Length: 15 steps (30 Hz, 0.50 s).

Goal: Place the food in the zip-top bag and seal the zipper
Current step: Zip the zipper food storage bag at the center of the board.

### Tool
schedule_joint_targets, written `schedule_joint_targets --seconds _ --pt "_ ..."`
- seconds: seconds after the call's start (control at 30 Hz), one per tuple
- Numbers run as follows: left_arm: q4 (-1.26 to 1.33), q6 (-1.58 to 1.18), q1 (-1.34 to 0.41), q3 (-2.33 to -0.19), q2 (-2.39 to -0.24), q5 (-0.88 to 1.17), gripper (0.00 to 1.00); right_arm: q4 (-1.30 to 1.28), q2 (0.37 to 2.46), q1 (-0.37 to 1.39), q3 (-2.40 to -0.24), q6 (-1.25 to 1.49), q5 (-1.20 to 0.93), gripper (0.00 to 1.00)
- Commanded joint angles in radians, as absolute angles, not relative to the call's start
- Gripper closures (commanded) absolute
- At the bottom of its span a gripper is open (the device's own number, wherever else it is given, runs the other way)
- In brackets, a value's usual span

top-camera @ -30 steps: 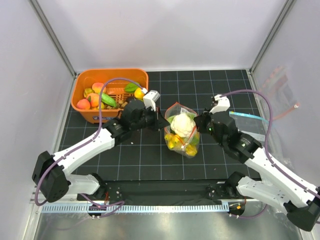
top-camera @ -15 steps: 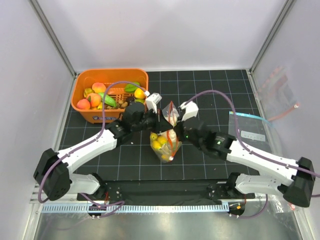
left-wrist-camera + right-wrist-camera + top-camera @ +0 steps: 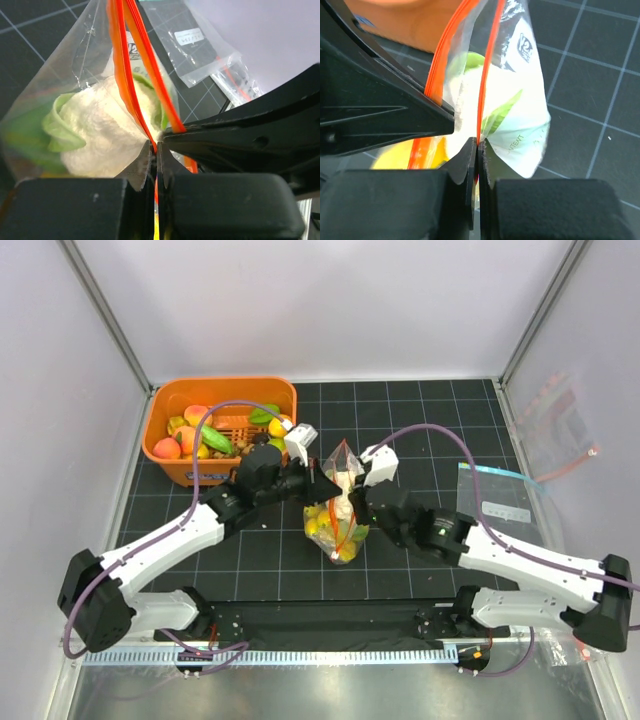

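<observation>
The zip-top bag (image 3: 338,515) stands mid-table, holding a white cauliflower (image 3: 97,132) and yellow and orange food (image 3: 340,532). Its red-orange zipper (image 3: 131,75) runs up from both grippers to a peak. My left gripper (image 3: 318,483) is shut on the zipper strip from the left; in the left wrist view (image 3: 156,150) the strip passes between its pads. My right gripper (image 3: 358,492) is shut on the other side of the strip, which runs up from its fingertips in the right wrist view (image 3: 477,145). The two grippers nearly touch. More food (image 3: 195,435) lies in the basket.
An orange basket (image 3: 160,468) stands at the back left, close behind my left arm. A flat clear bag with a light-blue top edge (image 3: 495,495) lies at the right. Another clear bag (image 3: 560,425) hangs on the right wall.
The bag lay open with the grippers at its two sides. Both grippers have come together at the mouth, and the bag is now pinched narrow and upright, shifted slightly left.
</observation>
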<state>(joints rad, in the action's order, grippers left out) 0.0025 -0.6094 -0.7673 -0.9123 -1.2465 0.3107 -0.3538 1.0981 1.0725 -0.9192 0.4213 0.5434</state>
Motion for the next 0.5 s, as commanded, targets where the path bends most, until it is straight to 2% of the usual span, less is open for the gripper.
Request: schedule_joint_targets --seconds 0.0,0.17,0.27,0.43,0.47 --pt "0.071 -0.577 -0.787 -0.945 -1.174 0.319 0.97 -0.184 1.010 1.095 -0.908 0.439 0.489 0.99" --pt "0.067 -0.569 -0.787 -0.942 -1.152 0.327 0.92 -0.134 0.904 1.095 -0.848 0.443 0.489 0.99" --pt "0.067 -0.563 -0.787 -0.943 -1.169 0.314 0.77 -0.136 0.900 1.095 -0.841 0.478 0.560 0.98" --pt "0.066 -0.543 -0.787 -0.968 -1.248 0.359 0.47 -0.147 0.936 1.095 -0.825 0.554 0.659 0.99" --pt "0.063 -0.543 -0.787 -0.976 -1.252 0.365 0.45 -0.138 0.937 1.095 -0.810 0.566 0.676 0.99"
